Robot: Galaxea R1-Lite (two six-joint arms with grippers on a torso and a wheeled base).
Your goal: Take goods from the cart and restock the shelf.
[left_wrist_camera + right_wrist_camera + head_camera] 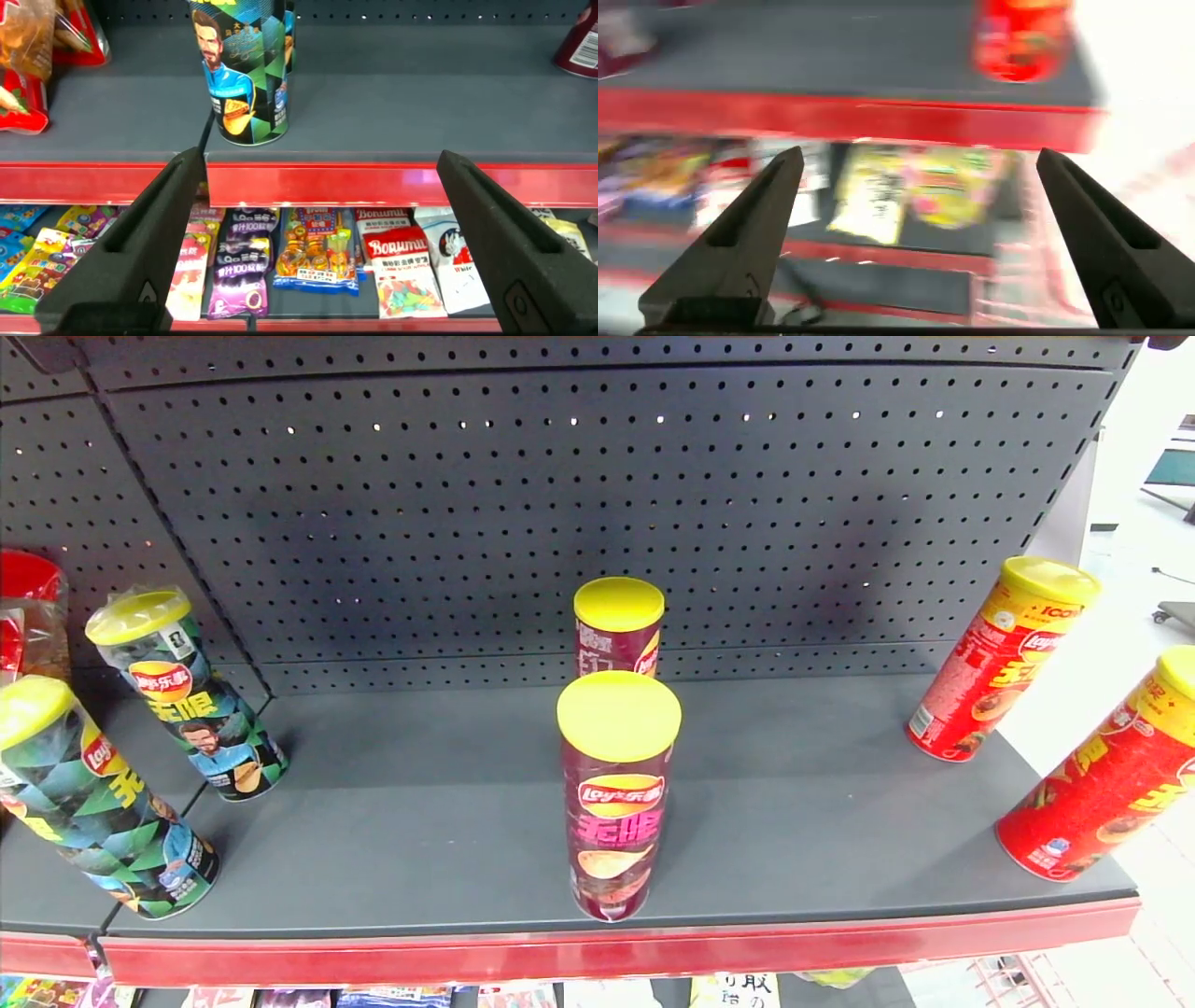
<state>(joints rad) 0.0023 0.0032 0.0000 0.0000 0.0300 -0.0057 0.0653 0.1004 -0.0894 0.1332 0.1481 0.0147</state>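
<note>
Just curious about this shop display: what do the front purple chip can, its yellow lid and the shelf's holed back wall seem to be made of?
Front purple chip can: probably a cardboard tube with a glossy printed wrap, going by its sheen. Yellow lid: likely plastic, smooth, evenly coloured, fairly matte. Perforated back panel: looks like dark grey painted sheet metal, with regular punched holes.

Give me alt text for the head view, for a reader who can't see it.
A dark grey shelf with a red front edge carries two purple chip cans in the middle, one behind the other, two green cans at the left and two red cans at the right, all with yellow lids.
</note>
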